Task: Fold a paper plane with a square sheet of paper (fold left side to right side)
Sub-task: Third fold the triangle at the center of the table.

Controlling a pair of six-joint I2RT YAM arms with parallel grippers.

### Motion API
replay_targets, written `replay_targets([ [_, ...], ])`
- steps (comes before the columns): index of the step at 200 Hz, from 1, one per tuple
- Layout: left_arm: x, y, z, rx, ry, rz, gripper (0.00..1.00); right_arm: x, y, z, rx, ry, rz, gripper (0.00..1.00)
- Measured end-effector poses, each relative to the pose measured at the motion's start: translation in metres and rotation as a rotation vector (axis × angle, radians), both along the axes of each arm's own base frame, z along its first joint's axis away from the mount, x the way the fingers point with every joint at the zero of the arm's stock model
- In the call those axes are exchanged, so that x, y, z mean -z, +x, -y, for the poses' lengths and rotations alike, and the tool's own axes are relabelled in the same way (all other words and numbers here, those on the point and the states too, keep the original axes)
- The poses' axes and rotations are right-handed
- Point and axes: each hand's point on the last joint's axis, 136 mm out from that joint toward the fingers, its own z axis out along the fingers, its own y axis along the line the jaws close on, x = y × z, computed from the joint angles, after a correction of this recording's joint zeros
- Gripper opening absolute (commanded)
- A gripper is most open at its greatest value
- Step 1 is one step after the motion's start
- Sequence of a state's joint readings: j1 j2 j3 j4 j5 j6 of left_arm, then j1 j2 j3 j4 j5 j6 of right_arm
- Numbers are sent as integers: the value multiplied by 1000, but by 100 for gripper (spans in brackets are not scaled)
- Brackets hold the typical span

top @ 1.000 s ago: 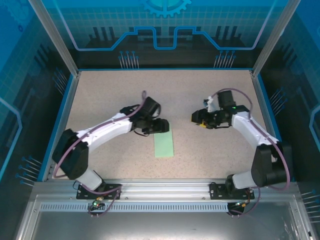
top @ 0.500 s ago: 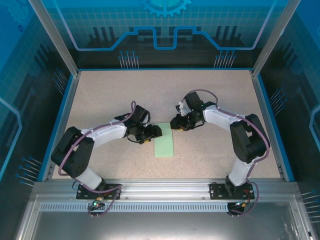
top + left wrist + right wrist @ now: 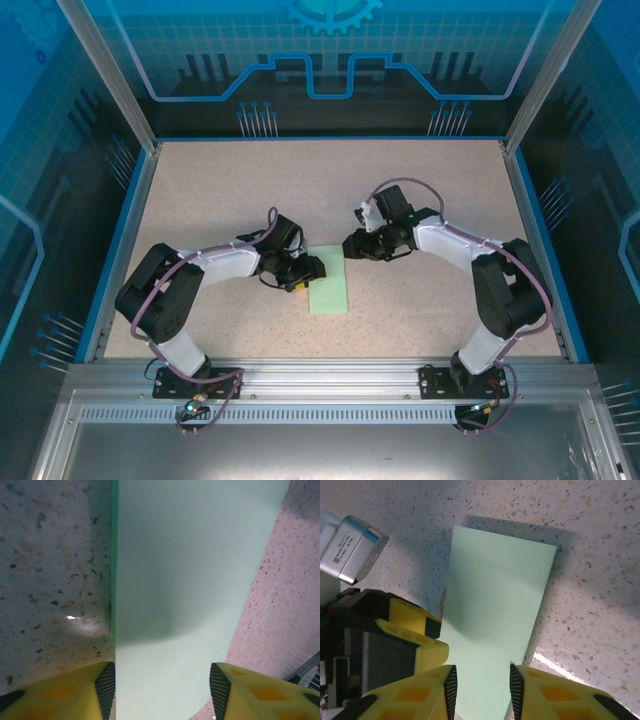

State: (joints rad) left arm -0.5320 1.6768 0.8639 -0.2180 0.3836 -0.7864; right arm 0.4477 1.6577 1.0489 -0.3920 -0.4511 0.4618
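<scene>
sheet of paper (image 3: pixel 328 287): narrow rectangle, flat mid-table (image 3: pixel 220 190) | left gripper (image 3: pixel 162 685): jaws apart, straddling its left edge | right gripper (image 3: pixel 480 685): jaws apart over its far end | advice: pin one end, press along the crease, keep edges flush

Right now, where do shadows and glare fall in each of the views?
Left wrist view: a soft shadow lies across the sheet, and a small glare spot shines on the shaded table. Right wrist view: a dark shadow borders the sheet's top edge, and there is glare on the table beside the right tool. Top external view: even light, sharp.
</scene>
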Motion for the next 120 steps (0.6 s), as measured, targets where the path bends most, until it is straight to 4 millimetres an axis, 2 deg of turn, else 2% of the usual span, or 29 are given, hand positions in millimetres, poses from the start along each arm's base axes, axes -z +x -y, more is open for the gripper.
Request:
replay_targets([
  [34,3,-3,-1,4,1,-8,39,-14,-7,10,8,-7,86,41],
  [70,4,-5,-2,7,4,-13,20,-28,-20,16,-24,-17,200,47],
  [95,1,-6,-2,5,2,-14,12,-28,-44,10,-114,-62,302,53],
  [120,-5,-6,-2,4,-7,-6,8,-23,-79,-5,-259,-121,420,58],
])
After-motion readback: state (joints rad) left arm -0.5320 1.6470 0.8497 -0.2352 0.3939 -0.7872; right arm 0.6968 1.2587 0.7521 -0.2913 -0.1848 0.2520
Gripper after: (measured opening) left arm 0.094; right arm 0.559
